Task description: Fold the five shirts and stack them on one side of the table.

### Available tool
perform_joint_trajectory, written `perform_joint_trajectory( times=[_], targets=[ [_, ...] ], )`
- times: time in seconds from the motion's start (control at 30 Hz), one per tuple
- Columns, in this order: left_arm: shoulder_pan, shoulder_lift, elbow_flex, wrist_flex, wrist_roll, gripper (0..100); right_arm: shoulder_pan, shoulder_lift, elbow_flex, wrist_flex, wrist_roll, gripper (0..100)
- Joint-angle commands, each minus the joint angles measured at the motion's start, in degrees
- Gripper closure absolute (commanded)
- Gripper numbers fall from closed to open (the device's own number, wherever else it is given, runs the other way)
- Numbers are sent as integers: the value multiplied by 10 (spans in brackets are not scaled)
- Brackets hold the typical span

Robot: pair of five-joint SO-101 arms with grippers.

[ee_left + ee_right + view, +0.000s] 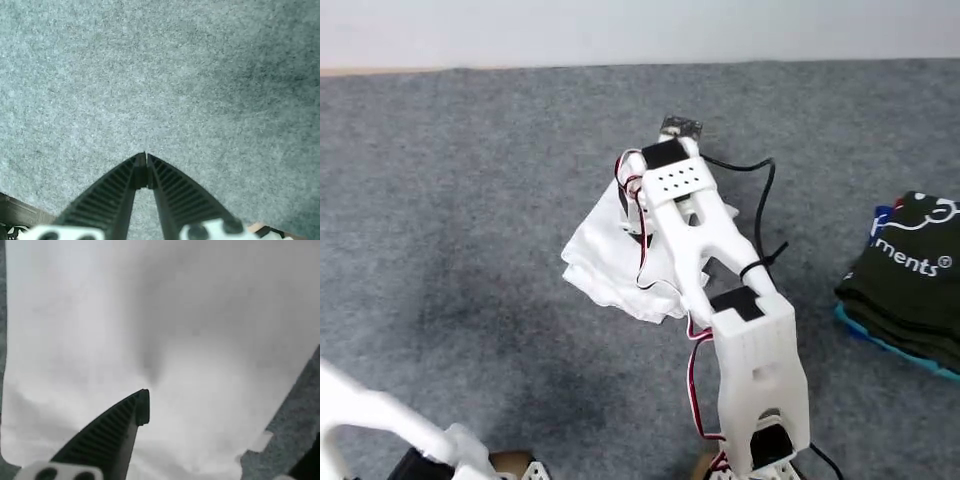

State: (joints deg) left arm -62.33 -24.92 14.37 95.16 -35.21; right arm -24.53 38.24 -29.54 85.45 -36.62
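Shirt stack (905, 290) partly past right edge.

The rough, matt grey felt-like table cover (470, 200) shows a fine fuzzy nap. At its centre lies a crumpled white cloth shirt (605, 268), soft and smooth. At three o'clock, the stack of folded dark cloth shirts (910, 290) looks matt. The white right arm (750, 350) is smooth plastic. The left gripper (146, 158) has black ribbed plastic fingers (105, 200).

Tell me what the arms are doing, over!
Left gripper shut, above bare carpet. Right gripper open, down at white shirt, crumpled mid-table. Folded stack at table's edge, apart.
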Motion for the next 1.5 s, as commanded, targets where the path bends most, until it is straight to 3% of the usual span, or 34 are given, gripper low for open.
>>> perform_joint_trajectory(
  times=[0.0, 0.17, 0.23, 0.5, 0.63, 0.87, 0.97, 1.1, 1.23, 1.47],
  targets=[
    [4, -17, -17, -13, -2, 994, -5, 15, -6, -42, -6, 516],
    [4, -13, -17, -21, -2, 994, -20, 73, -6, -82, -6, 520],
    [4, -12, -17, -21, -2, 994, -23, 88, -8, -84, -5, 568],
    [4, -12, -17, -21, -2, 994, -17, 108, -59, -32, 3, 998],
    [4, -14, -17, -21, -2, 994, -6, 100, -60, -4, 19, 991],
    [34, -18, -21, 14, -2, 994, 21, 26, -60, 74, 149, 990],
    [68, -33, -20, 42, 4, 994, 44, -18, -60, 115, 192, 990],
    [137, -89, -15, 45, 87, 994, 80, -81, -60, 164, 253, 990],
    [251, -164, 8, 52, 193, 994, 123, -150, -56, 174, 299, 990],
    [472, -396, 89, 42, 323, 993, 193, -256, -48, 174, 304, 990]
  ],
)
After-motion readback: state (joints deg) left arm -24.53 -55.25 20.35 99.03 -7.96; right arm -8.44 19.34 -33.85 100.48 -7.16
